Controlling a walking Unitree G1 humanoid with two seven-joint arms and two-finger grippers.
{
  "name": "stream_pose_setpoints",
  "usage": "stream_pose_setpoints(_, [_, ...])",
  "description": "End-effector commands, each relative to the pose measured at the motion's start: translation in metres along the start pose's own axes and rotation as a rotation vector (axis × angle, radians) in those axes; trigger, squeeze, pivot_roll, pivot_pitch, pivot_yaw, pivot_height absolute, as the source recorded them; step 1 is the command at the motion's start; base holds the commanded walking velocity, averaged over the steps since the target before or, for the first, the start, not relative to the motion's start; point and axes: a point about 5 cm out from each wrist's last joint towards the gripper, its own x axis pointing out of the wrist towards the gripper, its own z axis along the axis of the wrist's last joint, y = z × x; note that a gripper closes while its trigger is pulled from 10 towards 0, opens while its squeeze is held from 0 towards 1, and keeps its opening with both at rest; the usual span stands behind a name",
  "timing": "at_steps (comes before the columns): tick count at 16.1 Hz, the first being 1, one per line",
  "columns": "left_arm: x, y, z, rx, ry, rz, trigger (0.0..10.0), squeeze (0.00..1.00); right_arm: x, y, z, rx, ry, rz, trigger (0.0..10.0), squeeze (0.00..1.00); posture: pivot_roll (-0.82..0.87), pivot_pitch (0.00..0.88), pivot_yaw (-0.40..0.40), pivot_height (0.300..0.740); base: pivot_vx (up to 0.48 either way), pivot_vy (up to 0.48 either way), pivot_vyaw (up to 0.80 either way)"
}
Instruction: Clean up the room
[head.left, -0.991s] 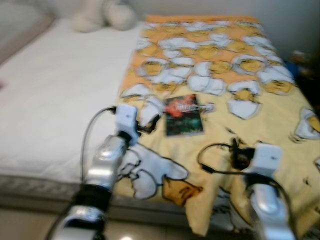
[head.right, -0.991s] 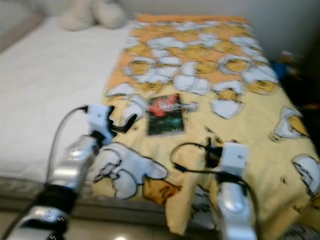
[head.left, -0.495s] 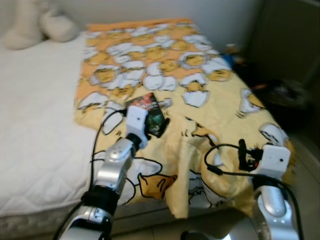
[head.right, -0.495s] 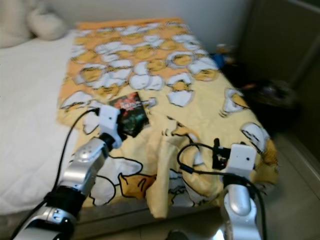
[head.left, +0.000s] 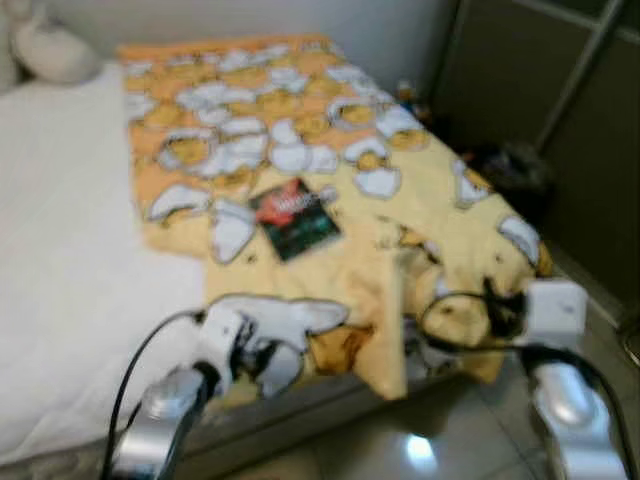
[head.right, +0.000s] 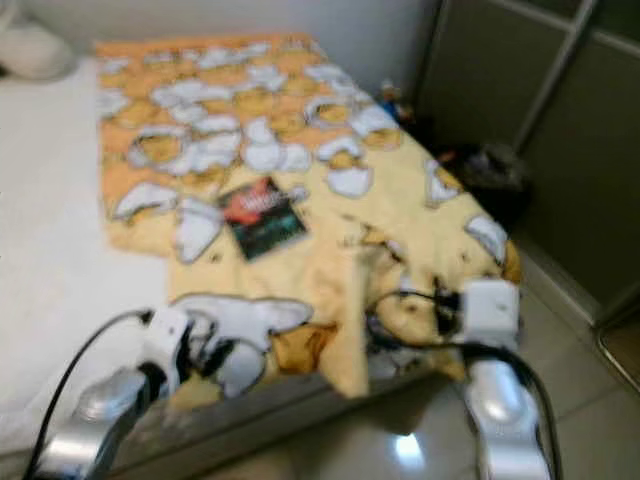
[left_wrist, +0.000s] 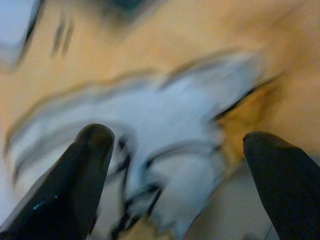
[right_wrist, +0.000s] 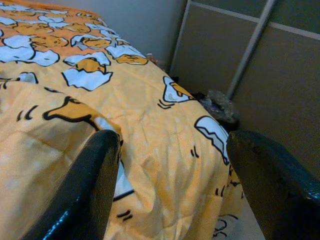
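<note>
A dark book (head.left: 295, 218) with a red and teal cover lies flat on the yellow egg-print blanket (head.left: 300, 130), which covers the right half of the bed. The blanket's front corner is rumpled and hangs over the bed's edge (head.right: 345, 330). My left gripper (left_wrist: 175, 137) is open just above a white patch of the blanket near the front edge (head.left: 262, 350), nearer than the book and apart from it. My right gripper (right_wrist: 172, 137) is open over the blanket's hanging right corner (head.left: 495, 305). Neither holds anything.
White mattress sheet (head.left: 60, 220) fills the bed's left half, with a cream plush toy (head.left: 40, 50) at the far end. Dark sliding wardrobe doors (head.left: 560, 100) stand on the right, and dark clutter (head.left: 505, 165) lies on the floor beside them. Glossy tiles (head.left: 430, 445) lie below the bed.
The whole view has swung to the right, bringing the wardrobe into sight. My left gripper has drawn back from beside the book to the blanket's front edge.
</note>
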Motion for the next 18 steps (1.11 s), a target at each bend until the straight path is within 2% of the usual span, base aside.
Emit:
stream_pose_setpoints(1, [-0.01, 0.001, 0.013, 0.026, -0.085, -0.063, 10.0, 0.0, 0.0, 0.004, 0.002, 0.025, -0.007, 0.015, 10.0, 0.0, 0.02, 0.0, -0.037, 0.74, 0.0, 0.0, 0.0])
stream_pose_setpoints(2, [-0.022, -0.003, 0.006, 0.024, -0.087, -0.11, 10.0, 0.0, -0.01, 0.005, -0.005, 0.052, 0.005, 0.007, 10.0, 0.0, 0.03, 0.0, -0.044, 0.74, 0.0, 0.0, 0.0])
stream_pose_setpoints(3, [-0.022, -0.008, 0.001, 0.02, -0.084, -0.111, 10.0, 0.0, -0.015, 0.01, -0.01, 0.065, 0.017, 0.018, 10.0, 0.0, 0.03, 0.001, -0.045, 0.74, 0.0, 0.0, 0.0])
stream_pose_setpoints(5, [-0.006, -0.019, 0.002, -0.041, -0.112, -0.05, 10.0, 0.0, -0.014, 0.022, -0.014, 0.066, 0.033, 0.046, 10.0, 0.0, 0.03, 0.003, -0.038, 0.74, 0.0, 0.0, 0.0])
stream_pose_setpoints(6, [0.007, -0.021, 0.01, -0.048, -0.134, -0.026, 10.0, 0.0, -0.012, 0.025, -0.012, 0.078, 0.025, 0.047, 10.0, 0.0, 0.03, 0.004, -0.034, 0.74, 0.0, 0.0, -0.8])
stream_pose_setpoints(8, [0.02, -0.023, 0.023, -0.021, -0.164, -0.028, 10.0, 0.0, -0.009, 0.028, -0.009, 0.066, 0.01, 0.052, 10.0, 0.0, 0.01, 0.004, -0.016, 0.74, 0.0, 0.0, -0.8])
stream_pose_setpoints(9, [0.023, -0.008, 0.031, -0.029, -0.172, -0.005, 10.0, 0.0, -0.008, 0.027, -0.007, 0.07, -0.002, 0.042, 10.0, 0.0, 0.01, 0.004, -0.016, 0.74, 0.0, 0.0, 0.0])
stream_pose_setpoints(10, [0.027, -0.002, 0.042, -0.042, -0.196, 0.005, 10.0, 0.0, -0.007, 0.026, -0.006, 0.076, -0.012, 0.026, 10.0, 0.0, 0.0, 0.003, -0.002, 0.74, 0.0, 0.0, 0.0])
stream_pose_setpoints(14, [0.033, -0.002, 0.047, -0.049, -0.21, 0.042, 10.0, 0.0, -0.007, 0.023, -0.006, 0.08, -0.017, 0.003, 10.0, 0.0, -0.02, 0.003, 0.015, 0.74, 0.0, 0.0, 0.0])
stream_pose_setpoints(16, [0.036, -0.002, 0.053, -0.089, -0.226, 0.081, 10.0, 0.0, -0.008, 0.023, -0.008, 0.082, -0.016, -0.001, 10.0, 0.0, -0.02, 0.005, 0.019, 0.74, 0.0, 0.0, 0.0])
stream_pose_setpoints(18, [0.037, 0.001, 0.056, -0.138, -0.241, 0.145, 10.0, 0.0, -0.009, 0.025, -0.008, 0.084, -0.016, 0.0, 10.0, 0.0, -0.02, 0.007, 0.018, 0.74, 0.281, 0.39, 0.0])
